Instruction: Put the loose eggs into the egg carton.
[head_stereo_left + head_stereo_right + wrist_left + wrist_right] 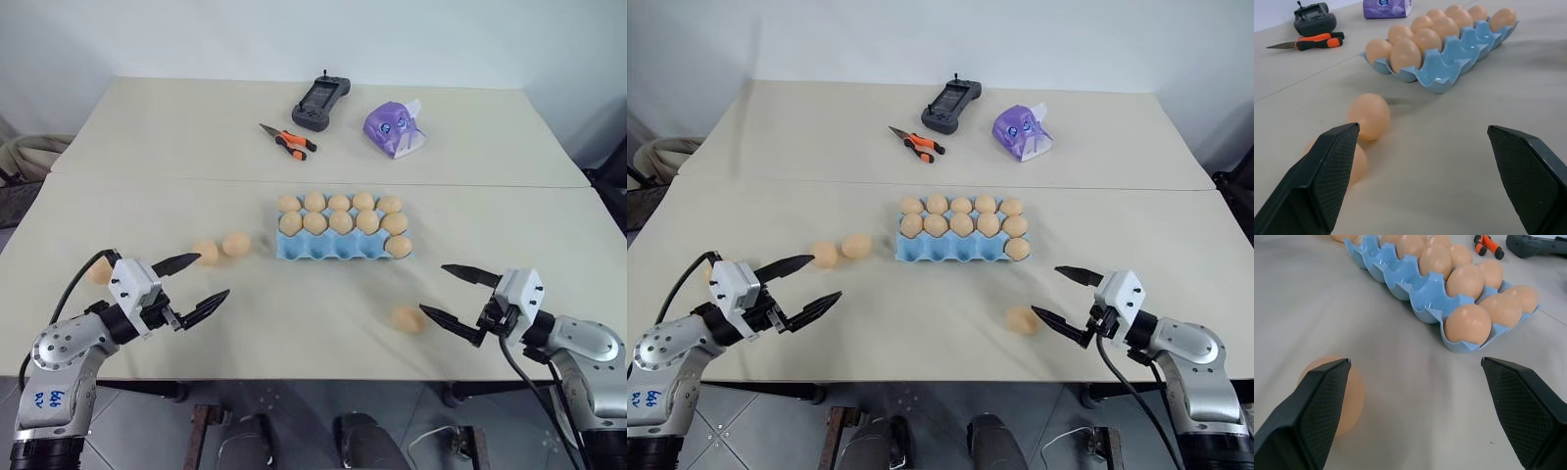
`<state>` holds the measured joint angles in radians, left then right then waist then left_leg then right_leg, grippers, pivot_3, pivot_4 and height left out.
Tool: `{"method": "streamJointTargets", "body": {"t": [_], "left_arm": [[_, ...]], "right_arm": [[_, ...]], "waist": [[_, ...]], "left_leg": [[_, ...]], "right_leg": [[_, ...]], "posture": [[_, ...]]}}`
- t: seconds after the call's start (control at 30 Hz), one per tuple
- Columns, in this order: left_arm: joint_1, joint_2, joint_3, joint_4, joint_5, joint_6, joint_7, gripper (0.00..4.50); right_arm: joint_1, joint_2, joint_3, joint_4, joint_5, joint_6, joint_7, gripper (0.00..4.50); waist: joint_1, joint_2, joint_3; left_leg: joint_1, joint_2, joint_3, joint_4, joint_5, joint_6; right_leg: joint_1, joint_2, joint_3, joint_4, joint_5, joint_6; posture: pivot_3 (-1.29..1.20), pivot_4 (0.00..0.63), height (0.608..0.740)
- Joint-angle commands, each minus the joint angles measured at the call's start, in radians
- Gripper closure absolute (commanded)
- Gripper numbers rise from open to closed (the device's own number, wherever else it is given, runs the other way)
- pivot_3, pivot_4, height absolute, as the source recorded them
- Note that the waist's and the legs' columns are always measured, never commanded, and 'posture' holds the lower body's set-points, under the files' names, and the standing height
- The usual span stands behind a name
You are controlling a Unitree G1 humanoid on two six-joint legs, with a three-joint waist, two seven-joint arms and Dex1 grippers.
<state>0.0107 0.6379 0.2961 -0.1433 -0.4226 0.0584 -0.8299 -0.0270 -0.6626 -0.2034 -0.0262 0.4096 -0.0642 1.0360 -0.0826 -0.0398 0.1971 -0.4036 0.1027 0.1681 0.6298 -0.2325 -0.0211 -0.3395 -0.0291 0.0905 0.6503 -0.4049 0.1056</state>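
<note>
Clearly both my left end effector (192,285) and right end effector (452,294) hang released; loose eggs (408,318) lie at the egg carton's (333,249) five and nine o'clock on the tabletop (294,323). Light, brittle, smooth shells: I'd pinch gently across each middle

A robotics test room — two plain beige tables (147,147) pushed together against a bare white wall (196,39), with a handheld controller (320,104), pliers (286,141) and a tissue pack (396,129) lying about.
</note>
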Motion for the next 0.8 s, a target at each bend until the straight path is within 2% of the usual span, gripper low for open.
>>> {"method": "streamJointTargets", "body": {"t": [0.03, 0.43, 0.6, 0.8], "left_arm": [[0.003, 0.015, 0.030, -0.023, 0.010, 0.000, 0.023, 0.04], [0.044, 0.012, 0.165, -0.029, -0.083, 0.089, 0.083, 0.04], [0.086, 0.054, 0.200, 0.016, -0.086, 0.119, 0.035, 0.04], [0.081, 0.104, 0.197, 0.044, -0.086, 0.125, -0.023, 0.04]], "right_arm": [[0.007, 0.004, -0.014, -0.026, 0.013, -0.012, -0.006, 0.00], [-0.082, 0.057, 0.014, -0.108, 0.093, 0.063, -0.016, 0.00], [-0.067, 0.016, 0.051, -0.190, 0.091, 0.046, 0.068, 0.00], [-0.012, -0.022, 0.001, -0.213, 0.105, 0.067, 0.074, 0.00]], "waist": [[0.000, 0.000, 0.000], [-0.004, 0.000, 0.000], [0.003, 0.000, 0.000], [0.009, 0.000, 0.000]], "left_leg": [[0.000, 0.000, 0.000, 0.000, 0.000, 0.000], [0.000, 0.001, 0.000, 0.001, 0.000, 0.000], [0.000, 0.001, -0.001, -0.001, 0.000, 0.000], [0.000, 0.000, -0.002, -0.002, 0.000, -0.001]], "right_leg": [[0.000, 0.000, 0.000, 0.000, 0.000, 0.000], [-0.001, 0.000, 0.000, 0.002, 0.000, 0.000], [-0.001, -0.001, -0.001, 0.001, -0.001, -0.001], [0.000, -0.008, -0.003, 0.000, -0.002, -0.003]], "posture": [[0.00, 0.150, 0.740], [0.00, 0.150, 0.740], [0.00, 0.150, 0.740], [0.00, 0.150, 0.740]]}}
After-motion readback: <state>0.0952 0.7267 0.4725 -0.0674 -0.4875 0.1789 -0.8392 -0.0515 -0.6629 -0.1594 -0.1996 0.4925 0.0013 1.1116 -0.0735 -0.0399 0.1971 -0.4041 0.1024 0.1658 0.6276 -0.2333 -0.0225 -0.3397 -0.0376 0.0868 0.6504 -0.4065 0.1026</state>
